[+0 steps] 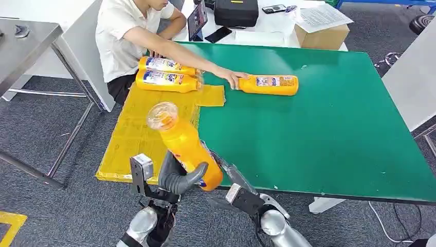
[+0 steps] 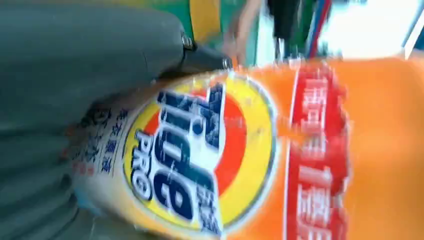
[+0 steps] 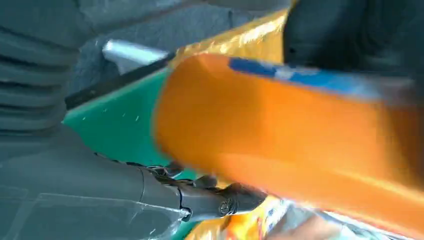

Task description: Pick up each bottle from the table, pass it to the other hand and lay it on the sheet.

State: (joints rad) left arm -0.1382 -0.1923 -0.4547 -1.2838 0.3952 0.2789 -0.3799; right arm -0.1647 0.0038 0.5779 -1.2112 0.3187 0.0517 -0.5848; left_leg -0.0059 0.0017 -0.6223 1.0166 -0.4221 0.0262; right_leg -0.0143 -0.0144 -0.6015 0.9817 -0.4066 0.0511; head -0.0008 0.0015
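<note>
Head view: left hand (image 1: 180,177) grips an orange plastic detergent bottle with a clear cap (image 1: 184,144) around its lower body, thick grey thumb wrapped across the front. Bottle is held in the air, tilted, cap end up and leaning toward the robot's left, above the near edge of the green-topped surface (image 1: 329,134) where it meets the yellow sheet (image 1: 139,128).

Left wrist view: same bottle (image 2: 260,155) fills the frame with its round blue-and-yellow label facing the camera; picture blurred, grey thumb (image 2: 100,55) pressed on the bottle.

Right hand (image 1: 234,177) sits just beside the bottle's base on the robot's right. Right wrist view: bottle (image 3: 300,135) close in front of the right hand's dark fingers (image 3: 220,197); blurred, so cannot tell whether they touch or hold it.

On the sheet's far end, two more orange bottles (image 1: 167,74) lie side by side, touching. A fourth orange bottle (image 1: 270,85) lies on the green surface, a seated person's hand (image 1: 234,78) on its cap end.
</note>
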